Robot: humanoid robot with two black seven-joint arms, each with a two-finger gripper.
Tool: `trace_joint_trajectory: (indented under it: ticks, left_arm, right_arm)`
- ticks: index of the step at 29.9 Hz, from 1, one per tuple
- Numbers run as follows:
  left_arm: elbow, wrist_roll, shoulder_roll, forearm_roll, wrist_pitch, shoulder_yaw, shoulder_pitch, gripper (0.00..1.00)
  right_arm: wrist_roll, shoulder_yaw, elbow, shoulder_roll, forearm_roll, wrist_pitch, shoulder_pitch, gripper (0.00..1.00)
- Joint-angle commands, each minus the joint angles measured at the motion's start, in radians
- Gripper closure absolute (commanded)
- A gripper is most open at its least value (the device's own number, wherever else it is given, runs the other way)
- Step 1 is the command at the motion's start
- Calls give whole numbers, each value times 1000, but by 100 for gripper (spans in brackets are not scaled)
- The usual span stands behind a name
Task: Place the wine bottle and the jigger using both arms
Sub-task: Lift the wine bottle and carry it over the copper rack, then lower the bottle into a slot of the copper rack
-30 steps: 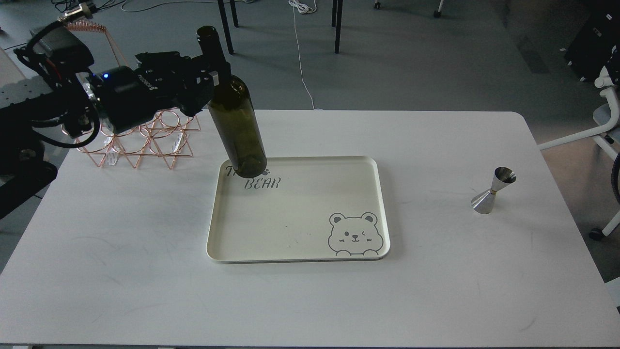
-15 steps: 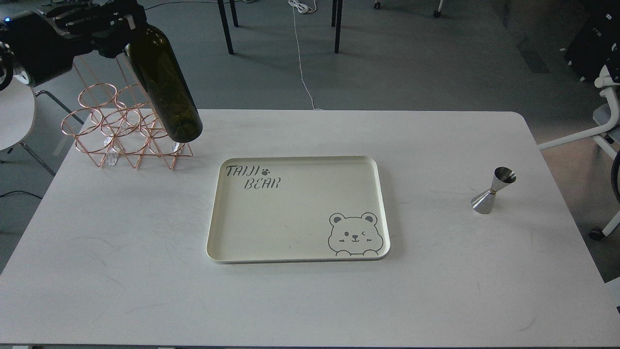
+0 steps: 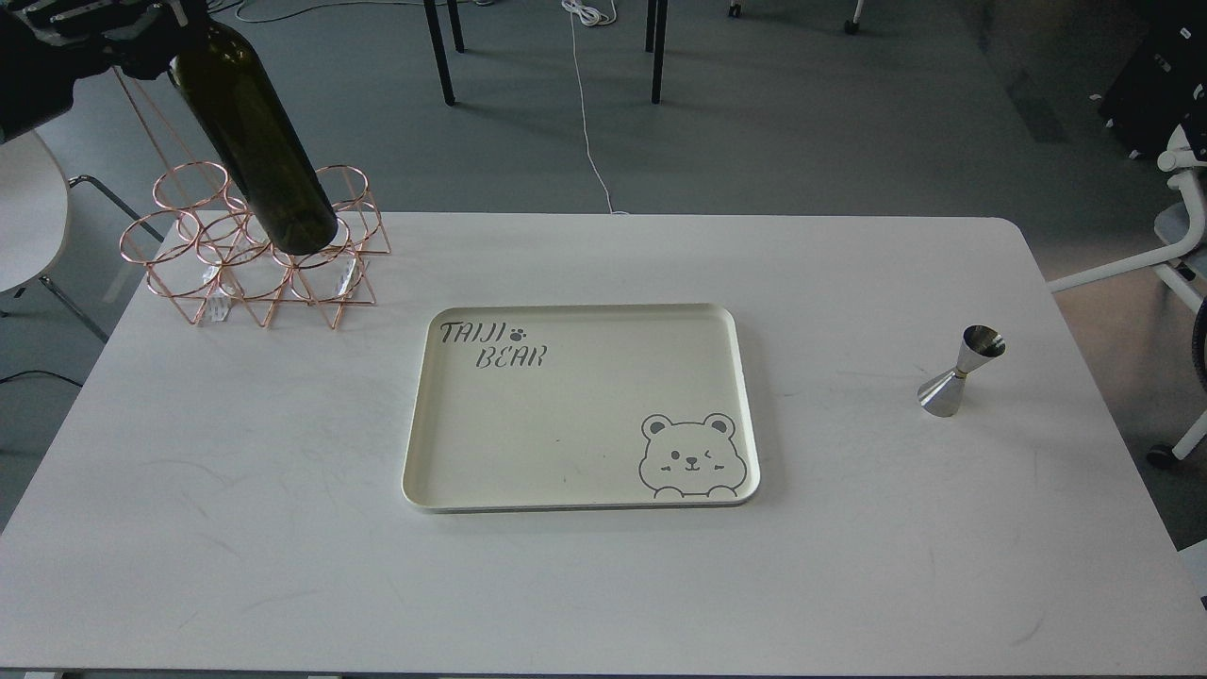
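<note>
The left gripper (image 3: 141, 33) clamps the wine bottle (image 3: 255, 151) near its neck – tilted, base over the copper rack (image 3: 255, 273); jigger (image 3: 962, 371) stands far right.

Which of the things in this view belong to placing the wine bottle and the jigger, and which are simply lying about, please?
Belonging to the job:
- wine bottle, held tilted above the rack
- left gripper, at the bottle's neck
- jigger, upright on the table's right side
- copper wire rack

Lying about, or unclear:
- bear tray
- white table
</note>
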Motion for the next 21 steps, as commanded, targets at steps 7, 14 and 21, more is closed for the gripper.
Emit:
trace_joint_trajectory:
  ticks: [7, 14, 21]
  left_arm:
    - [56, 1, -35, 6, 8, 17, 0, 92]
    - [82, -1, -44, 20, 25, 29, -1, 92]
    - [99, -1, -56, 18, 23, 29, -18, 92]
  right_arm:
    - [0, 0, 0, 1, 0, 0, 0, 3]
    - [0, 0, 0, 2, 0, 0, -1, 3]
    - [0, 0, 0, 1, 0, 0, 0, 3]
